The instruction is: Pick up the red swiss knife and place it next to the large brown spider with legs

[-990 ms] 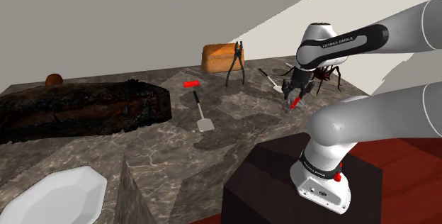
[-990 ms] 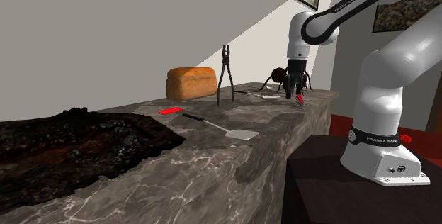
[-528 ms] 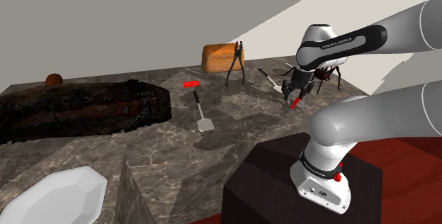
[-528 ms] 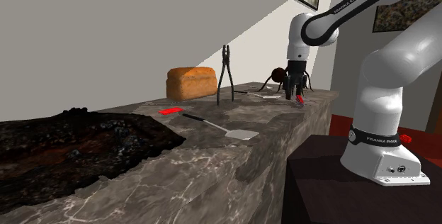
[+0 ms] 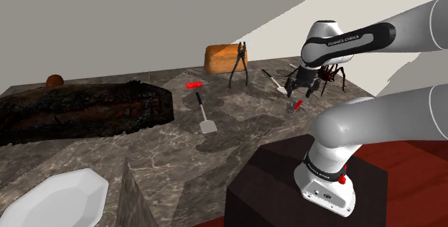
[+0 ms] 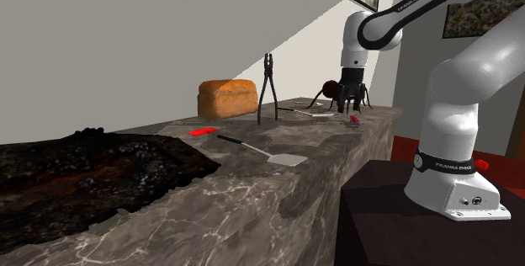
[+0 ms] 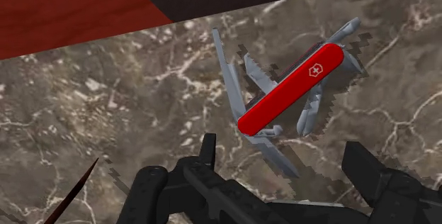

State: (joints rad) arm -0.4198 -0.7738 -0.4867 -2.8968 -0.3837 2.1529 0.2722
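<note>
the knife [image 7: 290, 88] lies flat on the tabletop [image 5: 237, 121], blades fanned out, close to the near edge at the shoulder view's right, near the spider [image 5: 328, 75]. the pincer [image 5: 299, 93] hangs just above it, fingers apart, not touching it.

Marble counter [image 5: 165, 154]: bread loaf [image 5: 220, 58] at back, pliers [image 5: 239, 65] upright beside it. Spatula [image 5: 204, 113] mid-counter, small red block [image 5: 192, 85] near its handle end. Dark charred slab [image 5: 79, 109] on shoulder view's left, white plate [image 5: 54, 199] at front.
</note>
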